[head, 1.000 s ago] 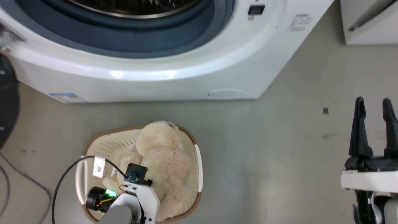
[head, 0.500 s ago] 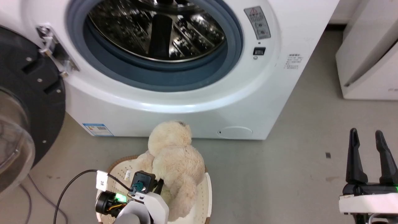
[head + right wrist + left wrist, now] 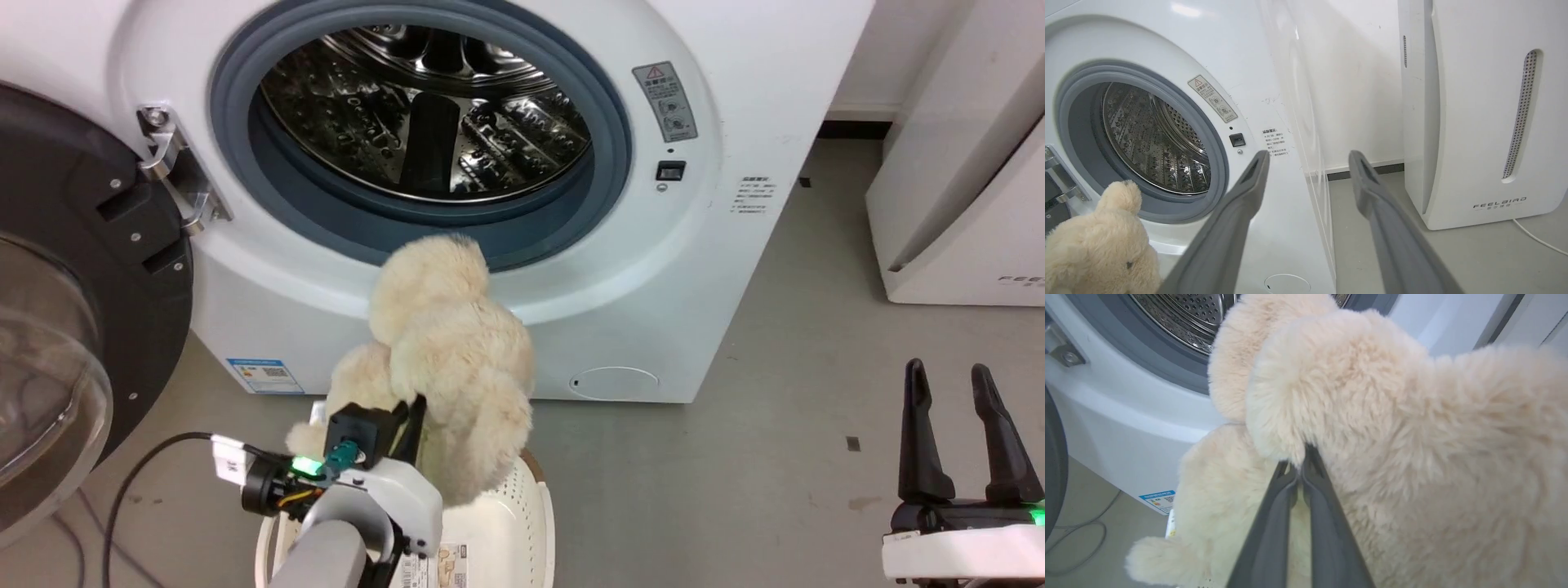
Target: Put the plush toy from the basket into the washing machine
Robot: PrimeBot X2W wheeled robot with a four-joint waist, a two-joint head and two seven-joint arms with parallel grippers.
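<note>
The cream plush toy (image 3: 445, 351) hangs in the air above the basket (image 3: 535, 531), lifted clear of it, with its top level with the lower gasket of the washing machine (image 3: 457, 155). My left gripper (image 3: 412, 412) is shut on the toy's fur; up close the tips of the left gripper (image 3: 1300, 457) show against the fur. The washer's porthole is open and its steel drum (image 3: 429, 114) shows. My right gripper (image 3: 947, 408) stands open and empty at the lower right. In the right wrist view, the right gripper (image 3: 1308, 157) points past the washing machine (image 3: 1151, 134) and the toy (image 3: 1098, 245).
The washer's black-rimmed glass door (image 3: 57, 327) is swung open at the left. A white slanted appliance (image 3: 955, 188) stands to the right, lettered near its base (image 3: 1498, 203). Grey cables (image 3: 106, 506) trail on the floor at the lower left.
The toy has risen out of the basket in my left gripper, up to the porthole's lower edge. The head camera has tilted up, bringing the drum and door into view.
</note>
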